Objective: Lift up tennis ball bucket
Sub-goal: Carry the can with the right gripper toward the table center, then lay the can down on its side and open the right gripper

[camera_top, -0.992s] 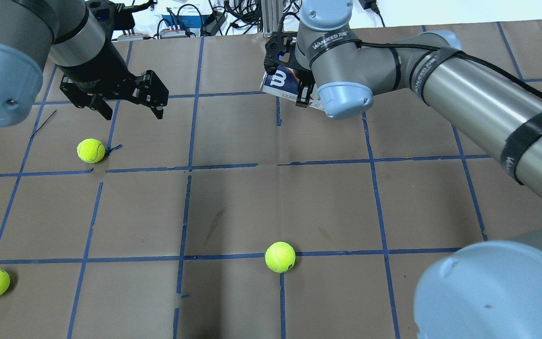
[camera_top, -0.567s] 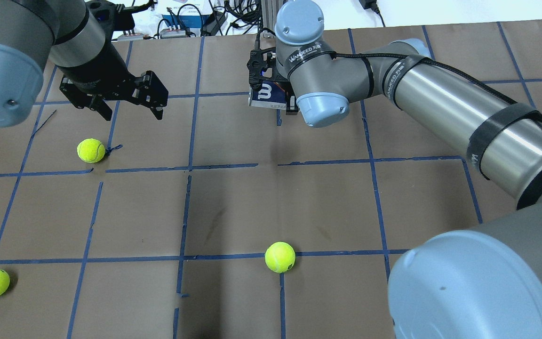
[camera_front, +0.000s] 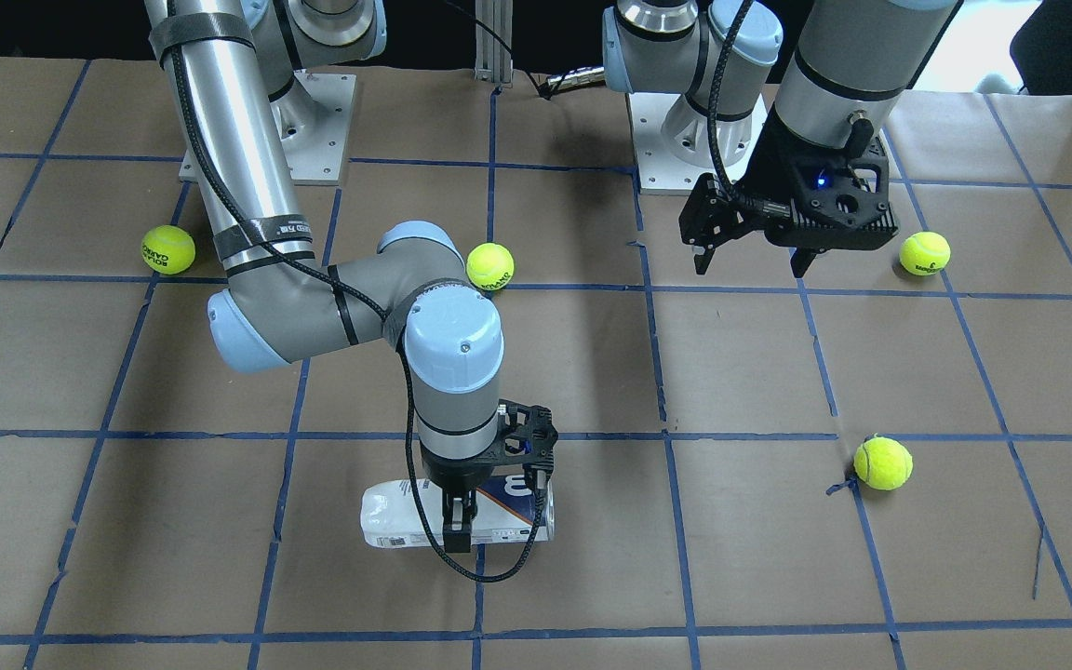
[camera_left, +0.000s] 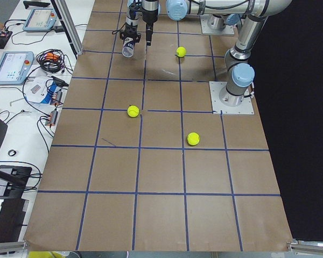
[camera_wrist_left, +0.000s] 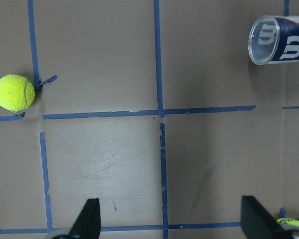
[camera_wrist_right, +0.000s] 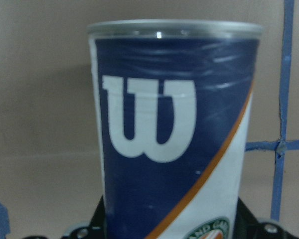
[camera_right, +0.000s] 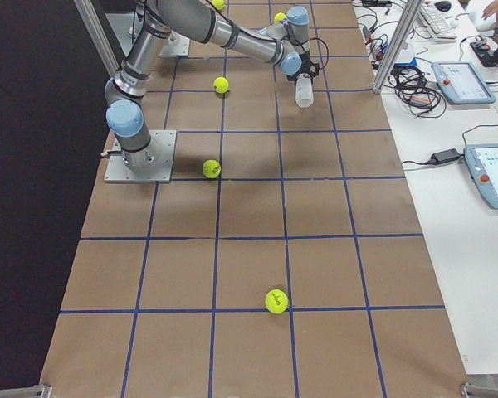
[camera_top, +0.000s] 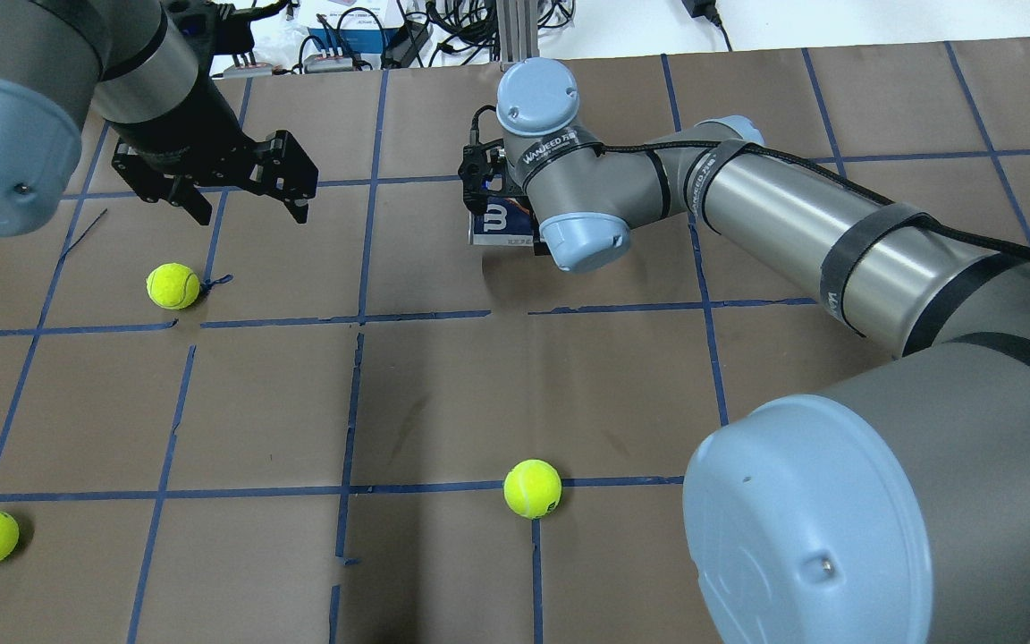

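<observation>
A white "W" stood on the navy label of the tennis ball bucket (camera_wrist_right: 174,134), while black print on one tennis ball (camera_front: 168,249) was unreadable.

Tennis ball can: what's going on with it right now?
The right gripper has its fingers shut on the tennis ball can, gripping it mid-body with the can lying sideways. Whether it is clear of the table is hard to tell. The left gripper hangs open and empty off to the side. Five tennis balls lie loose on the table.
</observation>
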Action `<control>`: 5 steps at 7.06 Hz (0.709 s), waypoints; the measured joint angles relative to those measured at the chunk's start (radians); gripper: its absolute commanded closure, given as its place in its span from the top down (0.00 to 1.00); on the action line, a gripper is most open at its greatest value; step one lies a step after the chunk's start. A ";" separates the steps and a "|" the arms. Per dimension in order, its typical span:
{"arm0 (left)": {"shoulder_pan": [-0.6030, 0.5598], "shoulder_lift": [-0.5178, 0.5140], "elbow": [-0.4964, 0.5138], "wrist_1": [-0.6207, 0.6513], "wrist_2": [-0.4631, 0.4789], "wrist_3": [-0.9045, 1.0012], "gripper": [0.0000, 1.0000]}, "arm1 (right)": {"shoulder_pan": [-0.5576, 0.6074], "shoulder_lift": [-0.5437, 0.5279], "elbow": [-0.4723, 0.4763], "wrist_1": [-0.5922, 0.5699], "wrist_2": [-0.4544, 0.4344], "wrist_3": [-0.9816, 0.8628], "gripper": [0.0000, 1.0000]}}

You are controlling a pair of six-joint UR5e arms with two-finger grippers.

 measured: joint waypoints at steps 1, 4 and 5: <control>0.000 0.000 -0.002 0.000 0.000 0.000 1.00 | 0.005 0.001 0.001 -0.005 0.009 -0.001 0.79; 0.000 0.002 -0.005 0.000 -0.001 -0.002 1.00 | 0.015 0.016 0.004 -0.036 0.034 -0.032 1.00; 0.000 0.004 -0.006 0.000 -0.001 -0.002 1.00 | 0.016 0.021 0.005 -0.051 0.042 -0.035 1.00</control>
